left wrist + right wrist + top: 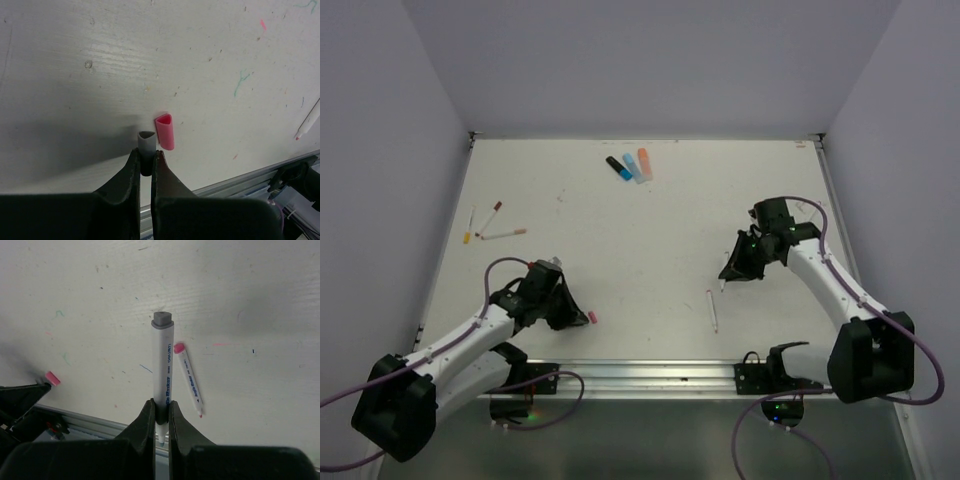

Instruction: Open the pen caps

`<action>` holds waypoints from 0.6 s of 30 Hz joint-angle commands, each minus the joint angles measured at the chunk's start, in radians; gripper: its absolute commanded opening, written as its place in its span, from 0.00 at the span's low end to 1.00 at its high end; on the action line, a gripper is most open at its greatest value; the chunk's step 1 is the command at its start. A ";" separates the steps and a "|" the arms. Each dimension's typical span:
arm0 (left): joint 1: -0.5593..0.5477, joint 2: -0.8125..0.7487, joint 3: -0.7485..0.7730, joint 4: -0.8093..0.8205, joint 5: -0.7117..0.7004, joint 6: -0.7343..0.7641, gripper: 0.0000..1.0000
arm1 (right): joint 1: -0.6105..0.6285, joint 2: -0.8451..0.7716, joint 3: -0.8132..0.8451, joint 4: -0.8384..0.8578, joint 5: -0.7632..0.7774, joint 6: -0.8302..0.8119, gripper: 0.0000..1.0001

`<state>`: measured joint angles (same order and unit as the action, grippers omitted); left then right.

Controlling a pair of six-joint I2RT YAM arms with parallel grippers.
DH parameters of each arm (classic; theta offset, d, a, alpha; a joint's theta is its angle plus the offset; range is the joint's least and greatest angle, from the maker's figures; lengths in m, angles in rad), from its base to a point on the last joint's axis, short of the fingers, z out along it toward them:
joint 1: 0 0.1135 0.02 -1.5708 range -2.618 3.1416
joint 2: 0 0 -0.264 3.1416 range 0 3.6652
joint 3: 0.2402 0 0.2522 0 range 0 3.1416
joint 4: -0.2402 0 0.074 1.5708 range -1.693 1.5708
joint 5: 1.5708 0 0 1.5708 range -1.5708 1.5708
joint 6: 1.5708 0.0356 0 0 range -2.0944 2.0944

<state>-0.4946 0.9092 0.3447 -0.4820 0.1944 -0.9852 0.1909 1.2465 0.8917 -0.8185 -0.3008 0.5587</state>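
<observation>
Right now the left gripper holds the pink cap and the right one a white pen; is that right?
No: the left gripper holds a grey cap; the pink cap lies beside it, per the left wrist view. The right gripper does hold a white pen.

The white table holds three markers, three thin pens left of them, and nearer than them a pink cap and an uncapped pen.

Bright even light; soft shadows
</observation>
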 commanded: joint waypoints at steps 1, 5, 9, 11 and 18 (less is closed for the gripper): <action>-0.010 0.019 -0.009 0.066 0.016 0.013 0.00 | -0.010 0.044 -0.007 -0.041 0.028 -0.039 0.00; -0.009 0.039 -0.009 0.091 0.037 0.011 0.07 | -0.013 0.067 -0.008 -0.045 0.041 -0.048 0.00; -0.010 0.062 -0.009 0.102 0.050 0.011 0.19 | -0.016 0.087 -0.016 -0.048 0.035 -0.060 0.00; -0.010 0.071 -0.006 0.097 0.050 0.014 0.20 | -0.016 0.094 -0.028 -0.048 0.032 -0.060 0.00; -0.010 0.072 -0.021 0.105 0.050 0.003 0.25 | -0.021 0.126 -0.040 -0.061 0.022 -0.082 0.00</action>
<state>-0.4992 0.9806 0.3401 -0.4107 0.2325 -0.9840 0.1772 1.3575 0.8581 -0.8562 -0.2783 0.5076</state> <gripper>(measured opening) 0.237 0.081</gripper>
